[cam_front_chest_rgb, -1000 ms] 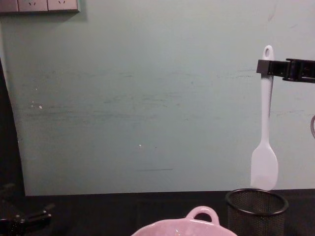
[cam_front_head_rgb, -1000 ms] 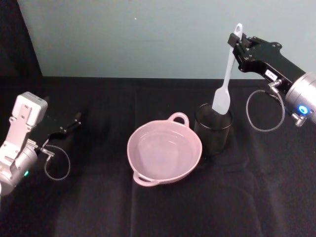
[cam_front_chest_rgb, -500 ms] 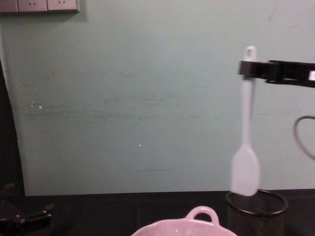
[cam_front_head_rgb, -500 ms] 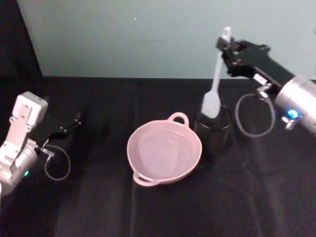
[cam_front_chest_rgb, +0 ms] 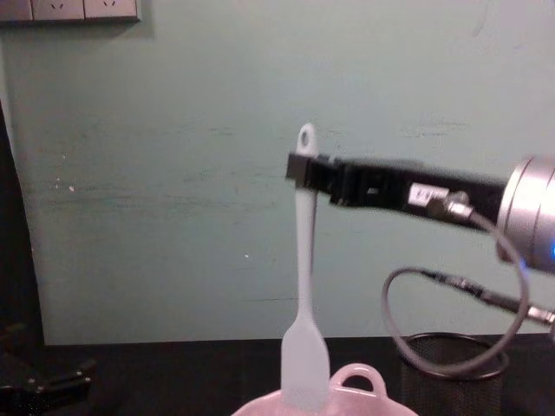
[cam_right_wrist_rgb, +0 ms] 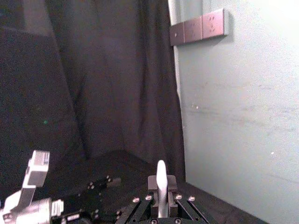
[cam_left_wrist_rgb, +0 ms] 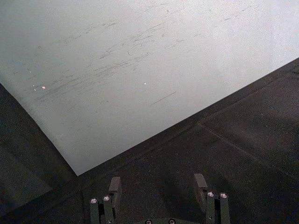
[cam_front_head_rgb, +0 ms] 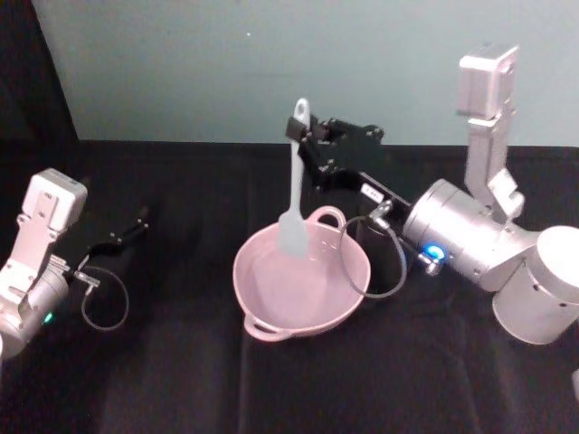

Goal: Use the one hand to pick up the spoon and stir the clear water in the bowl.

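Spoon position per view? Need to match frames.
Head view: spoon at centre, upright, head over the pink bowl, handle pinched by the right gripper.
Chest view: spoon at centre, hanging upright, head low by the bowl's rim.
Right wrist view: spoon low centre, handle tip up.
Left wrist view: wall and black cloth past the open left gripper.
Shared landmark: pale green wall.

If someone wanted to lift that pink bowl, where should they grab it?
Probably the near loop handle, coming from the robot's side: it juts from the bowl rim, while the right gripper holds the spoon over its far half.
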Tool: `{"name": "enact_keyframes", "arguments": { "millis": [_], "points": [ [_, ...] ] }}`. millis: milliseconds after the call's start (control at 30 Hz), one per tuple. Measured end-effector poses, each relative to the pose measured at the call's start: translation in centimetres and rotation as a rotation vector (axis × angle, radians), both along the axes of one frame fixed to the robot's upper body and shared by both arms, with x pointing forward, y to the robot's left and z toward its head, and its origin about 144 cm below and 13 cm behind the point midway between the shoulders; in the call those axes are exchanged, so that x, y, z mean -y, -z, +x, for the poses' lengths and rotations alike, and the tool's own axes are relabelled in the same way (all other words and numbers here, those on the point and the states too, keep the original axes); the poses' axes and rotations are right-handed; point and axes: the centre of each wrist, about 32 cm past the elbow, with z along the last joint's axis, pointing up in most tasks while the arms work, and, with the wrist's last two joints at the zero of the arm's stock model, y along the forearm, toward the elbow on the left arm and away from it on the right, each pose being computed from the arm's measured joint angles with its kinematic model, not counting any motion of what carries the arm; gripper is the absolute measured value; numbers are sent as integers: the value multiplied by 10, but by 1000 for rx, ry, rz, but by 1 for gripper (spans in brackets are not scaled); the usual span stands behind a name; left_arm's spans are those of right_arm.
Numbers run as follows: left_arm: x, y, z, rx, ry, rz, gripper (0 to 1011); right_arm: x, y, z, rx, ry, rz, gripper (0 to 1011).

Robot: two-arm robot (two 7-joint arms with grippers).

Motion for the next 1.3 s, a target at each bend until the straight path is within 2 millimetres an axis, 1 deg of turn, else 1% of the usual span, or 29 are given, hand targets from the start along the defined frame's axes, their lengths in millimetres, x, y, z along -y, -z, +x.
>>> {"name": "enact_keyframes", "arguments": {
  "millis": [133, 367, 633, 767, 967, 1067, 1167, 1300],
  "points": [
    [0, 0, 0, 0, 0, 0, 1011, -6, 19, 0, -20, -10, -14, 113],
    [0, 0, 0, 0, 0, 0, 1011, -8, 42, -6, -48, -10, -28, 113],
    [0, 0, 0, 0, 0, 0, 1011, -15, 53, -4, -66, -8, -2, 113],
    [0, 0, 0, 0, 0, 0, 1011, -19, 58, 4, -77, -7, 11, 113],
    [0, 0, 0, 0, 0, 0, 1011, -24, 67, 26, -73, 20, 50, 113],
    [0, 0, 0, 0, 0, 0, 1011, -20, 71, 39, -71, 55, 64, 113],
    [0, 0, 0, 0, 0, 0, 1011, -16, 72, 45, -68, 83, 68, 113],
    [0, 0, 0, 0, 0, 0, 1011, -5, 72, 50, -58, 139, 61, 113]
  ]
}}
